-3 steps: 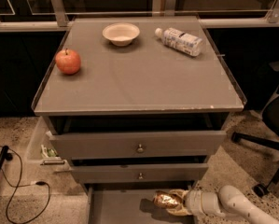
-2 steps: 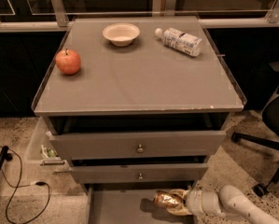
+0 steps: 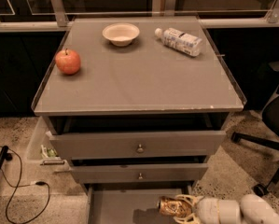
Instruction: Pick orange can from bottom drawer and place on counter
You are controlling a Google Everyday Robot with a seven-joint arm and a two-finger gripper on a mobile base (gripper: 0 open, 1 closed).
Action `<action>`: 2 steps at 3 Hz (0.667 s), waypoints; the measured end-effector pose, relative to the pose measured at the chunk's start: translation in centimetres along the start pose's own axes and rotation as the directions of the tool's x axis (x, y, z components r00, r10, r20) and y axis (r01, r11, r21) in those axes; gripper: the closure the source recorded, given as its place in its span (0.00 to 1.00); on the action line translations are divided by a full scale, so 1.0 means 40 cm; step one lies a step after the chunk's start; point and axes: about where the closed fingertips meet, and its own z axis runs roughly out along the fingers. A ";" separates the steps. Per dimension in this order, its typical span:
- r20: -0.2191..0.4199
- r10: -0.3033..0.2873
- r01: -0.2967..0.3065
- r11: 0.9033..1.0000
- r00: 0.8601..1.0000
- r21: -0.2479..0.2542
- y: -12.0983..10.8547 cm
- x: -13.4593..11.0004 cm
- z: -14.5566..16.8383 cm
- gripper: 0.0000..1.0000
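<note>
The orange can is held on its side above the open bottom drawer, right of centre. My gripper reaches in from the lower right on a white arm and its pale fingers are closed around the can's right end. The counter is the grey glossy top of the cabinet above, with a thin raised rim.
On the counter stand a red apple at the left, a white bowl at the back and a white-labelled plastic bottle lying at the back right. The two knobbed drawers protrude above the bottom one. An office chair base stands at the right, cables at the left.
</note>
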 end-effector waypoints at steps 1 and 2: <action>0.035 -0.127 0.128 0.992 0.991 -0.002 0.006 -0.164 -0.102 1.00; 0.026 -0.211 0.211 0.978 0.977 0.009 -0.064 -0.311 -0.205 1.00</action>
